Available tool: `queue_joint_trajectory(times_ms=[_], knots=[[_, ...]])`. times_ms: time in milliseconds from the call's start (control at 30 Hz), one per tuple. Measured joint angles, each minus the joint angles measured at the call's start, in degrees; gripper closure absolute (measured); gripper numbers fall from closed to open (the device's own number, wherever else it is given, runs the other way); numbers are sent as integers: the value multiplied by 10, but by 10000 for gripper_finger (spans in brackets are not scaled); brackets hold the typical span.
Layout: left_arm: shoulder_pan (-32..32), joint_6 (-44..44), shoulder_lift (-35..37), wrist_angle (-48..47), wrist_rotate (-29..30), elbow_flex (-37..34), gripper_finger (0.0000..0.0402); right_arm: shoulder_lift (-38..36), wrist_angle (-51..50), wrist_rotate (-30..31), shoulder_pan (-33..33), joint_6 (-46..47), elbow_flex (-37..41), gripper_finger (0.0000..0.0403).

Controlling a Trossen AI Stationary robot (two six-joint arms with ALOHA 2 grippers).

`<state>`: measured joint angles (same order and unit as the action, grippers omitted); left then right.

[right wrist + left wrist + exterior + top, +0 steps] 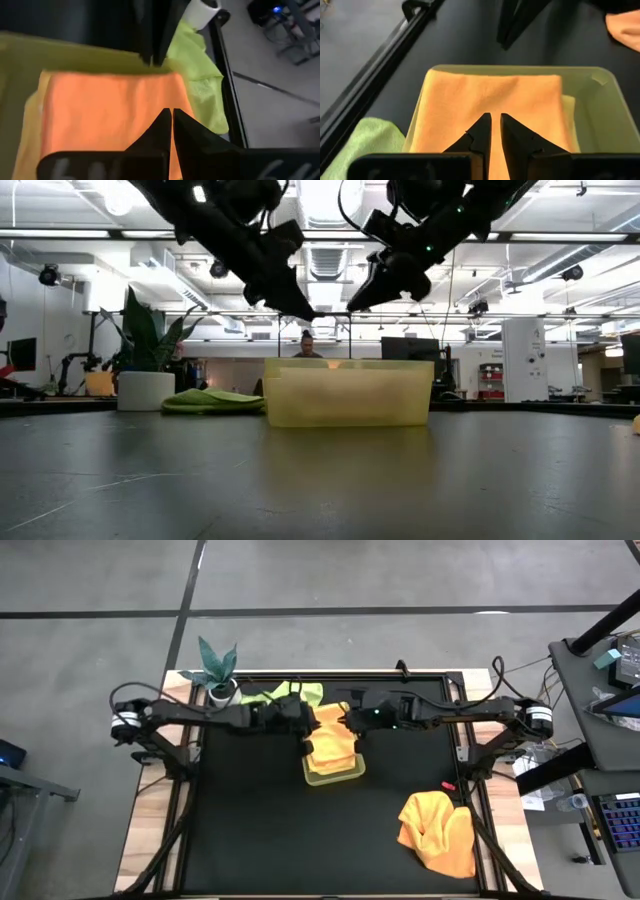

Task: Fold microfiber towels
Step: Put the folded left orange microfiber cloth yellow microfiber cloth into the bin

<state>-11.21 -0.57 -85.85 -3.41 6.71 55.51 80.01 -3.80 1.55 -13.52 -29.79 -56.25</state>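
Note:
A folded orange towel (330,743) lies flat in the yellow-green tray (345,776), on top of a pale yellow towel whose edge (568,107) shows beside it. My left gripper (312,726) and my right gripper (346,721) hang shut and empty over the tray's far end, tips close together. In the low view both the left gripper (302,312) and the right gripper (354,306) are clear above the tray's rim (348,363). A light green towel (290,693) lies at the table's far edge. A second orange towel (438,830) lies crumpled at the near right.
A potted plant (218,675) in a white pot stands at the far left corner, beside the green towel. A small red thing (449,786) lies right of the tray. Bare black tabletop (250,830) spreads over the near left. A person (306,345) shows in the room behind.

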Motion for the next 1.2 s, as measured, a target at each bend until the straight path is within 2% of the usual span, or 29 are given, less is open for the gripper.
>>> queue_joint_trajectory(times_ms=[200,367,433,533,733,1000,1200], knots=[[-3,6,-26,-2,-7,-4,376,11,13,-1,-4,102,-12,392],[-3,13,-50,-1,-18,-7,376,45,-79,-10,-4,152,-58,392],[-3,13,-62,2,-19,-7,376,62,-97,-37,-4,170,-73,392],[-2,13,-81,2,-36,-7,376,95,-113,-73,-3,185,-88,392],[8,14,-118,16,-77,-4,376,140,-157,-75,-2,208,-102,392],[18,15,-131,14,-124,-5,376,147,-206,-76,12,223,-101,392],[25,16,-133,13,-130,-5,376,160,-213,-76,27,224,-101,392]])
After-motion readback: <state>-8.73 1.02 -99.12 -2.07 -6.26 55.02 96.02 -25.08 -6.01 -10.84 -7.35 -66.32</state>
